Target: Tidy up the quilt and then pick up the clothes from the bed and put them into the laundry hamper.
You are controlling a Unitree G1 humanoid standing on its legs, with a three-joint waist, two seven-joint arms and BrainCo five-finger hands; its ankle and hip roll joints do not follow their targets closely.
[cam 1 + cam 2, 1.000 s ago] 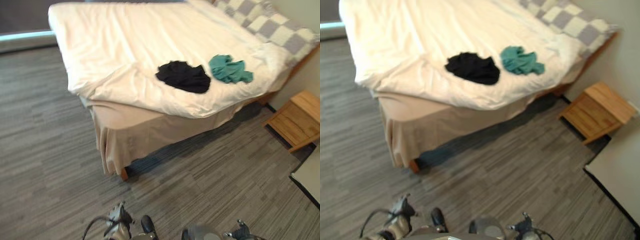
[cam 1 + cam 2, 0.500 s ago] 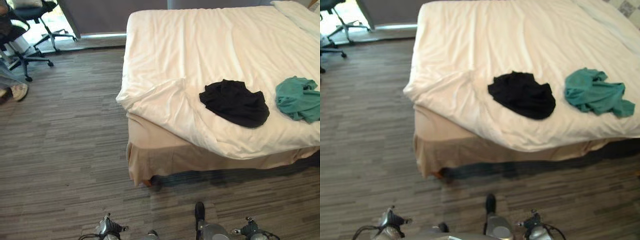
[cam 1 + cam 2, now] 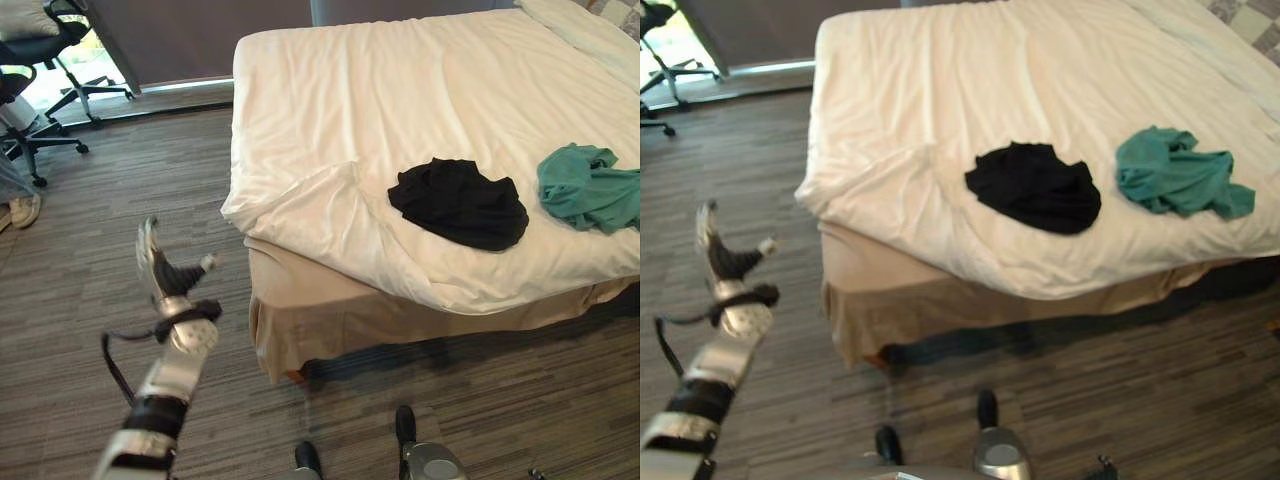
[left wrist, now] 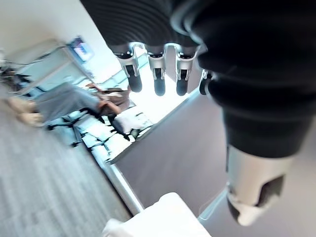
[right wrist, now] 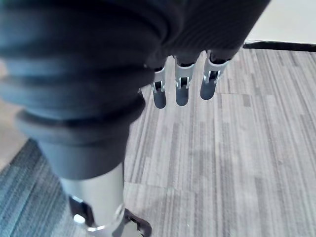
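A bed (image 3: 300, 320) on grey plank flooring is recorded, its cream quilt (image 3: 400, 120) rumpled and folded back at the near corner, with a black garment (image 3: 458, 203) and a teal garment (image 3: 588, 187) lying on the quilt beside each other. Since half a second ago the left robot hand (image 3: 160, 275) has been raised beside that corner, fingers straight and nothing held. The right robot hand (image 5: 180, 84) is noted empty with fingers extended over the floor; quilt straightening is judged about to begin, and no clothes have been collected.
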